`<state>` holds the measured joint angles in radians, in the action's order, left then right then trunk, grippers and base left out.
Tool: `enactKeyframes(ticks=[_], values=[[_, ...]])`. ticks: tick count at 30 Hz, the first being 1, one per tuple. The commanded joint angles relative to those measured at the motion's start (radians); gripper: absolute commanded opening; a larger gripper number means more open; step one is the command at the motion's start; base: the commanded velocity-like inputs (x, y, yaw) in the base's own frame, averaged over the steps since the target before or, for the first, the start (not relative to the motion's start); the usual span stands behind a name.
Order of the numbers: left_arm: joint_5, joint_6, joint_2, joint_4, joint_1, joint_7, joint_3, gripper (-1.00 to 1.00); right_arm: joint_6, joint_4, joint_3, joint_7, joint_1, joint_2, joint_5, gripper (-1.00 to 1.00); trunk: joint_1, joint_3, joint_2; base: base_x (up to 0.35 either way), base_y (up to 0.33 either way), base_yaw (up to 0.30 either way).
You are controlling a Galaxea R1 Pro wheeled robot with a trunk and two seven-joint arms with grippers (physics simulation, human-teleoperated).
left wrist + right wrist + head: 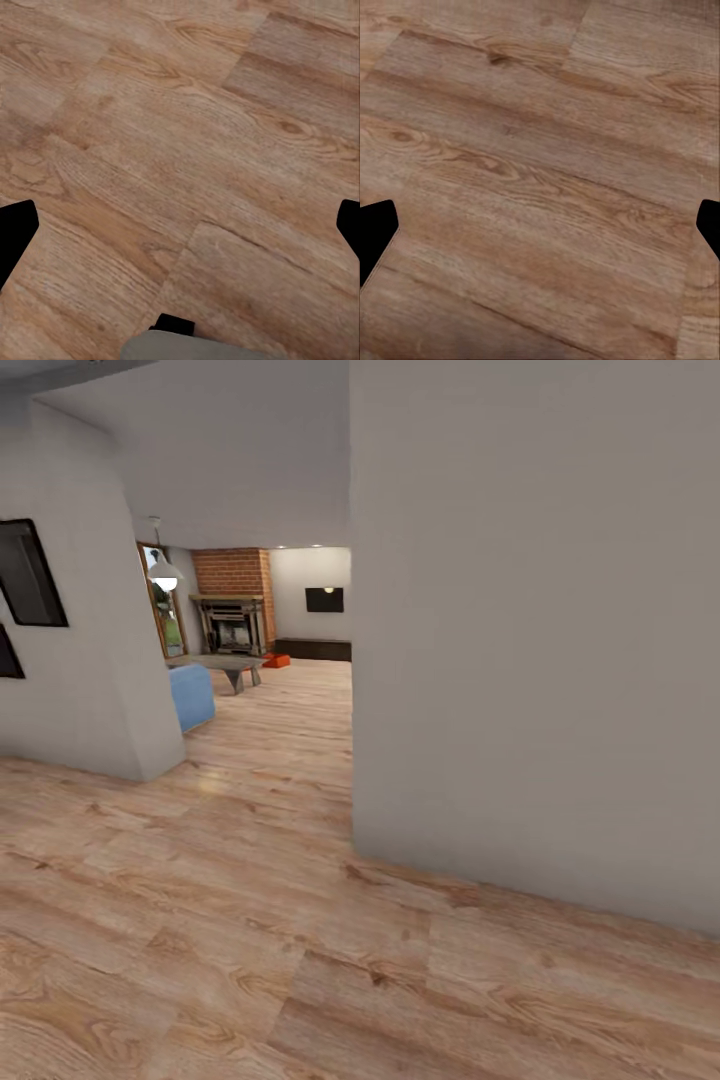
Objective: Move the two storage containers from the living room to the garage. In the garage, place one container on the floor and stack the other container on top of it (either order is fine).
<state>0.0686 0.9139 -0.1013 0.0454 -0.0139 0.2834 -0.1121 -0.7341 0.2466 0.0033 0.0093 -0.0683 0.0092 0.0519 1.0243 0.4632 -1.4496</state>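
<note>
Far ahead, one orange-red box (277,660) is sitting on the light wood floor (250,920) by the brick fireplace (234,610). Both grippers (180,217) (540,217) are hanging wide apart, holding nothing.

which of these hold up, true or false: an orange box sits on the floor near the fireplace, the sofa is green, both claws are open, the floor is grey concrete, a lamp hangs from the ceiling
1. An orange-red storage container sits on the wood-plank floor near the brick fireplace. True.
2. The sofa is green. False: the sofa is blue.
3. Both claws are open. True: the left claw and right claw both have their fingers spread wide over bare planks.
4. The floor is grey concrete. False: it is light wood plank.
5. A pendant lamp hangs from the ceiling. True.
</note>
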Motion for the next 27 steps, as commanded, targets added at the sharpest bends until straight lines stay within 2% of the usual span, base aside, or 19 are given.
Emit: enactKeyframes(ticks=[1, 27], values=[[0.008, 0.005, -0.001, 0.003, -0.001, 0.002, -0.008, 1.0, -0.001, 0.002, -0.002, 0.0, -0.001, 0.0, 0.005, 1.0, 0.001, 0.001, 0.0, 0.327, 0.0, 0.292], [0.008, 0.005, -0.001, 0.004, -0.001, 0.003, -0.008, 1.0, -0.001, 0.002, -0.002, 0.0, -0.001, 0.0, 0.006, 1.0, 0.001, 0.001, 0.0, 0.327, 0.0, 0.259]])
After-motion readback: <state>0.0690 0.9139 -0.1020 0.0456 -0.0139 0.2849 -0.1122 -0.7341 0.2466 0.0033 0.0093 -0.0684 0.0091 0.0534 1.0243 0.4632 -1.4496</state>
